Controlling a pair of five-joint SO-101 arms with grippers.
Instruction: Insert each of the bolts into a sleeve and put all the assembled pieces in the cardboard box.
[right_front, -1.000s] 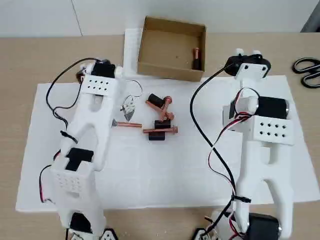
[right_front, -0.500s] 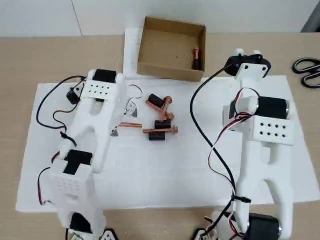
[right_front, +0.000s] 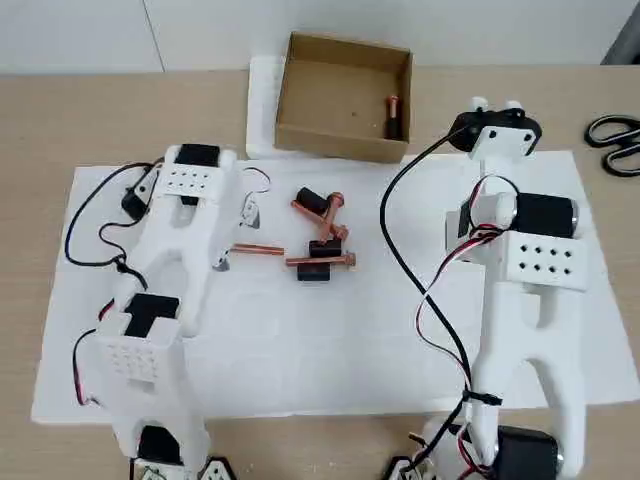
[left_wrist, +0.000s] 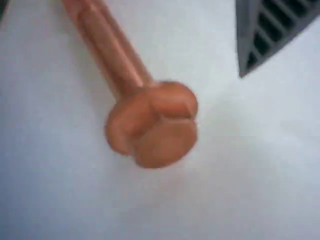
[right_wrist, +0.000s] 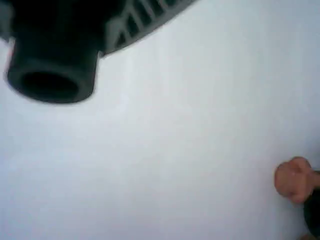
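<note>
Found left hand (right_front: 235, 237) open, set low over the head end of a loose bolt (right_front: 258, 249) lying flat on the white sheet (right_front: 330, 350), with its shank pointing away from the hand toward a cluster of bolts and sleeves (right_front: 320, 262). Judged the step in hand to be picking up this bolt. Advised closing squarely across the shank just behind the head, to prevent rolling or tilting. Noted black sleeve (right_wrist: 50, 65) close against right hand (right_front: 494, 125); unable to tell that hand's state. Noted cardboard box (right_front: 340, 142) well beyond the left hand.
</note>
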